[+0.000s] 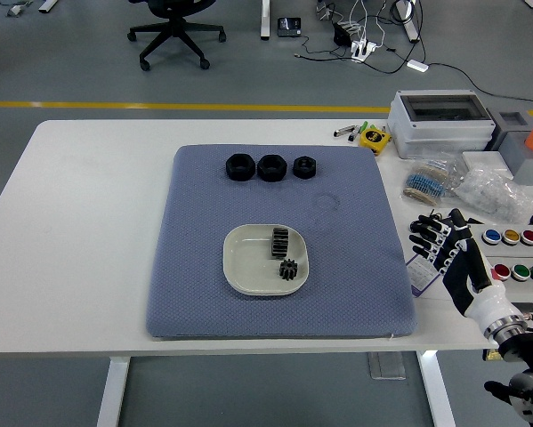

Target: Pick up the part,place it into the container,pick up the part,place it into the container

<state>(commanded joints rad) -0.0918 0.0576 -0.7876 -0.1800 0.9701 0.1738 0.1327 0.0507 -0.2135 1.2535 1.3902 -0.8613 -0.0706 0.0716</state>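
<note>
Head view. A blue-grey mat (279, 240) covers the middle of the white table (79, 213). In the lower centre of the mat sits a shallow cream dish (241, 267), the container, holding two black parts: a gear lying on its side (279, 241) in the upper right of the dish and a small toothed gear (289, 269) near its lower right rim. The left half of the dish is bare. Along the mat's upper edge three black nuts (270, 167) stand in a row, close together and well apart from the dish. The right hand (451, 258) hovers at the lower right of the frame, just beyond the mat's right edge, fingers spread and holding nothing. Behind it, along the table's right side, lie a grey enclosure box (441, 123), bagged small parts (466, 185) and coloured push buttons (515, 253). The table's left side is open surface.
</note>
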